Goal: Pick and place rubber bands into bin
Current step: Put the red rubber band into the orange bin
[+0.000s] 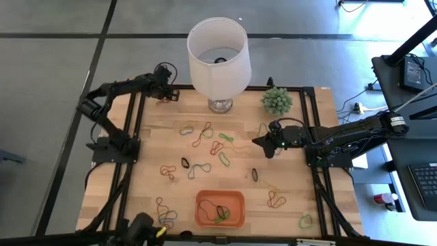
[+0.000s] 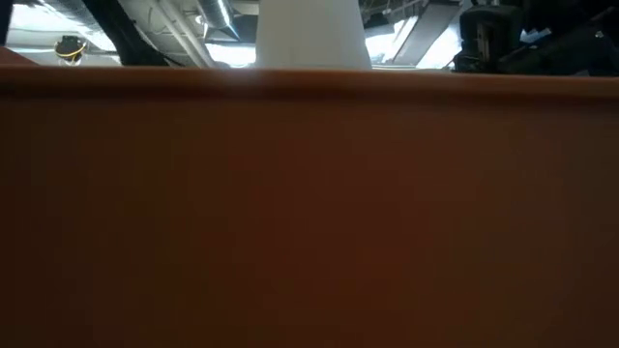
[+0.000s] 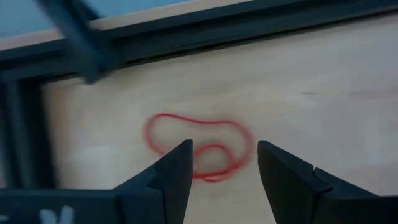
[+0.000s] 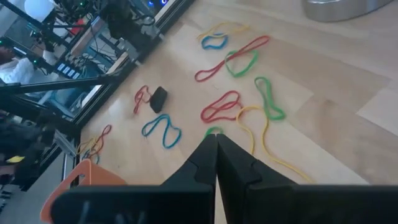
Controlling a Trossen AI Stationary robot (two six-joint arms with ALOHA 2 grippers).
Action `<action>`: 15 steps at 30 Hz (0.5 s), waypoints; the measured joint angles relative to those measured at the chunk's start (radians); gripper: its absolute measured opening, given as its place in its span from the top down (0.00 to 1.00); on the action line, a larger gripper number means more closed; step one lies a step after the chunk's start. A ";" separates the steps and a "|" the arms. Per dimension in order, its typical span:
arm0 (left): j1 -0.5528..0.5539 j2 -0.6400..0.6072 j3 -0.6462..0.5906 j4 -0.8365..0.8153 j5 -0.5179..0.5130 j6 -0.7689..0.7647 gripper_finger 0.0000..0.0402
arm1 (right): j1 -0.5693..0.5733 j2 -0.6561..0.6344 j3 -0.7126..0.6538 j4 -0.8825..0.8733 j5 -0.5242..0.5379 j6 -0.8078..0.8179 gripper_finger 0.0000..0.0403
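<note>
High view: overhead, whole counter (image 1: 287,171). Low view: pressed against bin (image 2: 309,213) wall. Wrist views: close, angled down onto counter; bin in right only.

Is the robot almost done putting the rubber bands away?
Not nearly. A few bands lie in the orange bin. The left gripper, open, is over a red band at the table's far left corner. The right gripper is shut, apparently empty. Many rubber bands remain on the table.

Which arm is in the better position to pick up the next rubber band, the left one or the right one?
Probably the left. The left gripper is open and frames a red rubber band at the table's far left corner. The right gripper is shut above the table, with the nearest bands lying ahead of its fingertips.
</note>
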 joint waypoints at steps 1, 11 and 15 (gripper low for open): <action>0.008 0.022 0.021 -0.029 -0.005 -0.001 0.57 | 0.000 0.000 0.000 0.000 0.000 0.000 0.97; 0.022 0.235 0.170 -0.210 0.144 -0.011 0.63 | 0.000 0.001 0.000 0.000 0.001 0.000 0.97; 0.000 0.277 0.204 -0.255 0.080 -0.040 0.71 | 0.000 0.001 0.000 0.000 0.001 0.000 0.97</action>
